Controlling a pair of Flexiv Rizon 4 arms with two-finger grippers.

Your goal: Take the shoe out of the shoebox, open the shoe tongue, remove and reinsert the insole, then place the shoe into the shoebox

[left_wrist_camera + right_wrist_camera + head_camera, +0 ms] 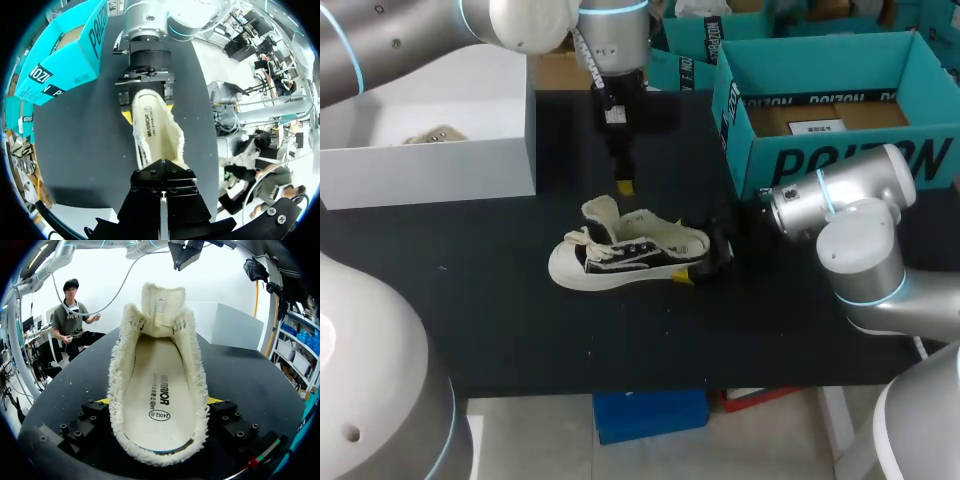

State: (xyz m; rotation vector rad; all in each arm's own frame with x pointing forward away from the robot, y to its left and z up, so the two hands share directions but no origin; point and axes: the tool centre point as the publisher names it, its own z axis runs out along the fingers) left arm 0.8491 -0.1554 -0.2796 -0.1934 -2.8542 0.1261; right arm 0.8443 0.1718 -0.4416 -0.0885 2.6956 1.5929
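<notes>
The table (500,320) is lit evenly from above, while the white box (430,170) is nearly blown out. Strong white glare is seen behind the shoe (157,390). Shadows are faint, possibly lost on black.

Black table (520,330) with shoe (620,262), white box (430,175) and teal shoebox (840,160)

Right gripper (159,400) clamps shoe (122,365) heel; insole (156,385) inside, tongue (161,307) raised

worktop (520,300): black, matte, runs the full width of the head view | white box (430,170): open-topped, plain sides, stands at the worktop's far left corner | small beige item (433,134): lies inside the white box near its front wall, too small to identify
</notes>
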